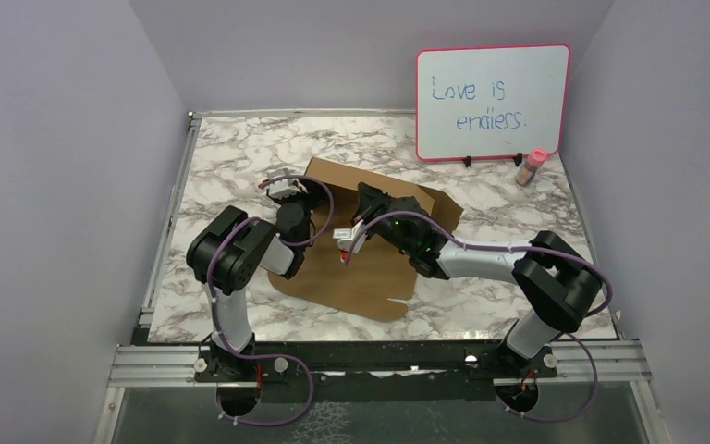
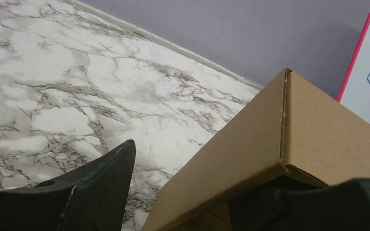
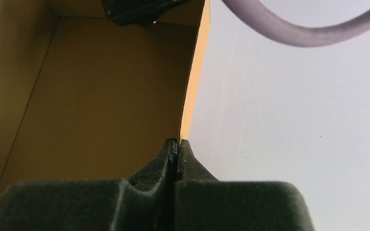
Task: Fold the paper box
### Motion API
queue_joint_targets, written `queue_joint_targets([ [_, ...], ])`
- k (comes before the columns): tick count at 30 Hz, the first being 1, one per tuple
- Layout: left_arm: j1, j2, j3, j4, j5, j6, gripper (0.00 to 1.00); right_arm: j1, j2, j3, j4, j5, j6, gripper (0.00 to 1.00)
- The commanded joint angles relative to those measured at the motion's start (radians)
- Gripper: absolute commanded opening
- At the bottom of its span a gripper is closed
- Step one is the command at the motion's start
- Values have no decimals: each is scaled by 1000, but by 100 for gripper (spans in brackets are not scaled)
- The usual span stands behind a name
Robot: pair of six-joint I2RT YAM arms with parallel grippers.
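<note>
Here, the paper box (image 1: 362, 289) is seen on the table (image 1: 231, 153), in front of the whiteboard (image 1: 492, 100); a raised wall's edge is pinched by the closed right gripper (image 3: 177, 142), while a folded corner is straddled by the parted left gripper (image 1: 296, 190)

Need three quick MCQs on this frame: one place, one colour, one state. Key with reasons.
1. Relative to the brown cardboard paper box, the pink-framed whiteboard stands: A. on it; B. beyond it, far right; C. left of it.
2. Cap of the small bottle beside the whiteboard: A. green; B. black; C. pink.
3. Right gripper jaws: A. shut; B. wide open; C. out of view.
Key: B, top view shows it far right; C, cap matches the board's frame; A, wrist view shows tips pressed together.
</note>
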Motion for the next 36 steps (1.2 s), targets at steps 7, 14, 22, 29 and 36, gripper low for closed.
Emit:
queue_joint_targets([
  [7,54,-180,-166,14,143,55,74,5,2,36,-148,14,61,16],
  [14,54,-387,-265,-155,221,29,79,5,-3,67,-146,0,96,26],
  [22,65,-661,-343,-420,307,-73,87,4,-114,35,-141,-64,208,48],
  [29,109,-856,-305,-669,449,-126,91,4,-279,30,-269,-130,459,67],
  [36,203,-935,-185,-845,563,-249,92,4,-439,7,-225,-19,880,76],
])
